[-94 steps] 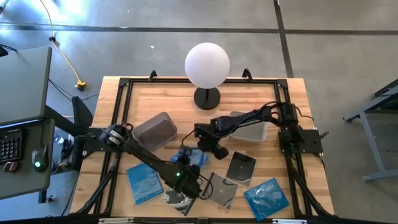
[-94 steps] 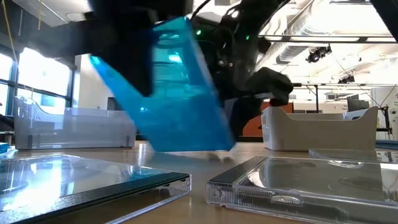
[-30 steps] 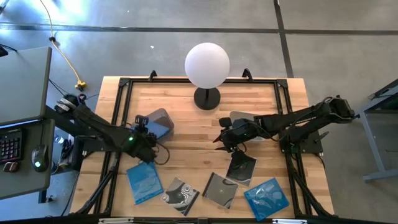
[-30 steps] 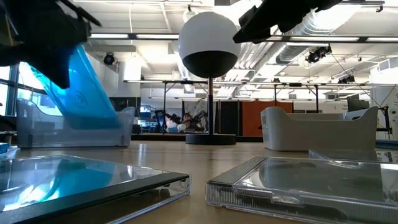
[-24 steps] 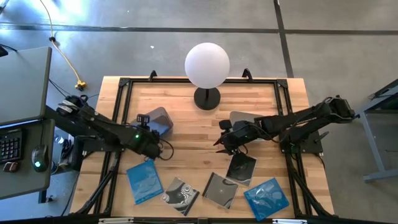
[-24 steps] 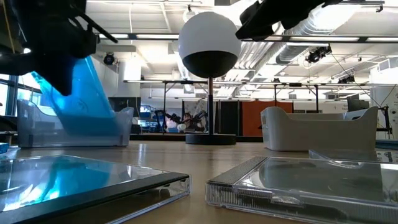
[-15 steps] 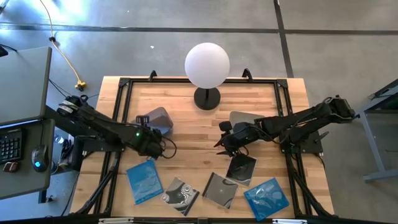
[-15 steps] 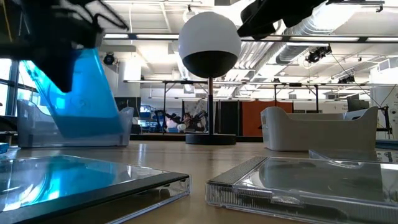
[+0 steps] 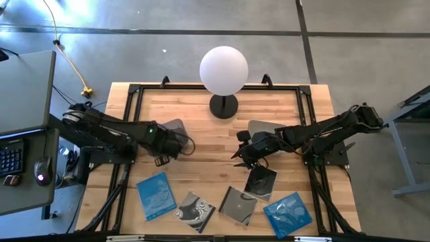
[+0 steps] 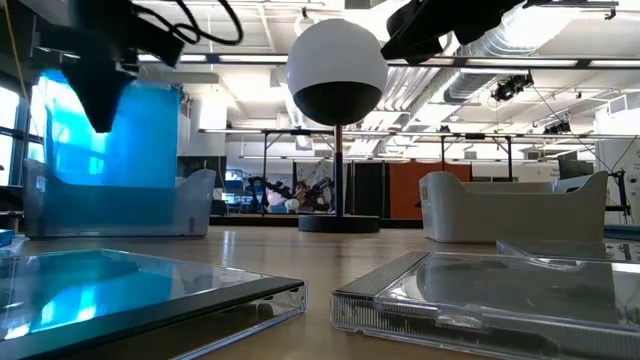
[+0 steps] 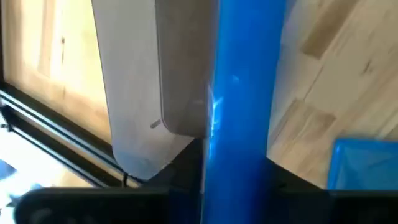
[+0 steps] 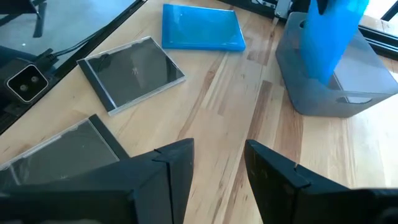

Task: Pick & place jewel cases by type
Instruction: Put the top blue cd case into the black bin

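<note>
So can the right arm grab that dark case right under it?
Probably yes. The right gripper hangs open just beside the dark jewel case, which lies flat with nothing on top. The left gripper is busy far off at the grey tub.

Bright blue jewel case (image 10: pixel 110 135) stands in the translucent grey tub (image 12: pixel 336 74); second tub (image 9: pixel 272 136) pale grey; two more blue cases flat on the table, one on the left (image 9: pixel 156 195), one on the right (image 9: pixel 288 214); swirl case (image 9: pixel 195 209) black and white; two dark grey cases (image 9: pixel 239 205) (image 9: pixel 261 181); table (image 9: pixel 195 107) light wood with black frame; lamp (image 9: pixel 224 71) white globe on black base; arms dark
</note>
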Tool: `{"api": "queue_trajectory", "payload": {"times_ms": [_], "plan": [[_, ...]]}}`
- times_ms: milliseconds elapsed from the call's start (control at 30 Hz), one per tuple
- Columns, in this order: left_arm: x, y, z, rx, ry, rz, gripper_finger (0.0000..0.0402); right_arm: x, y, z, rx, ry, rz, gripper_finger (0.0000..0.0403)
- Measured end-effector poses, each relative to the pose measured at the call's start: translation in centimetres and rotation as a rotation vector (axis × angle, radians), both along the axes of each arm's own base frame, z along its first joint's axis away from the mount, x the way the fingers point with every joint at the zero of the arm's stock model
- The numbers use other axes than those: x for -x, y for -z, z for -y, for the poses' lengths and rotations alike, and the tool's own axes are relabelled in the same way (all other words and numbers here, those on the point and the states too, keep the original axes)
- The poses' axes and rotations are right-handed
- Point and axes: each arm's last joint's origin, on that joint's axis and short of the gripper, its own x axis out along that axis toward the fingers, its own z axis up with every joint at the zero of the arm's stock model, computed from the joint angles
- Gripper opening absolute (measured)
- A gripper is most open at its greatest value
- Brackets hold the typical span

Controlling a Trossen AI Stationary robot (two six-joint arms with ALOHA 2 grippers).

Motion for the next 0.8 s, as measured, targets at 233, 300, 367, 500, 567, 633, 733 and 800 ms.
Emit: {"api": "queue_trajectory", "payload": {"times_ms": [233, 300, 367, 500, 567, 633, 733, 800], "plan": [[-0.5, 0.1, -2.6, 0.107, 0.004, -0.024, 0.0146, 0.0, 0.0, -0.1, -0.010, -0.047, -0.001, 0.0138], [-0.5, 0.1, -3.5, 0.099, -0.013, -0.030, 0.0154, 0.0, 0.0, -0.1, 0.000, -0.056, 0.003, 0.0138], [-0.5, 0.1, -4.3, 0.077, -0.029, -0.033, 0.0156, 0.0, 0.0, -0.1, 0.007, -0.060, 0.005, 0.0138], [-0.2, 0.0, -5.5, 0.034, -0.006, -0.072, 0.0156, 0.0, 0.0, -0.1, 0.011, -0.063, 0.006, 0.0138], [0.0, 0.0, -6.2, 0.012, -0.008, -0.100, 0.0156, 0.0, 0.0, -0.1, 0.012, -0.062, 0.006, 0.0138], [0.1, 0.0, -6.7, 0.005, -0.021, -0.106, 0.0156, 0.0, 0.0, -0.1, 0.017, -0.065, 0.007, 0.0138], [0.2, 0.0, -7.2, -0.020, -0.035, -0.113, 0.0156, 0.0, 0.0, -0.1, 0.031, -0.074, 0.011, 0.0138], [0.2, -0.1, -7.4, -0.046, -0.039, -0.115, 0.0156, 0.0, 0.0, -0.1, 0.041, -0.081, 0.014, 0.0138]]}}
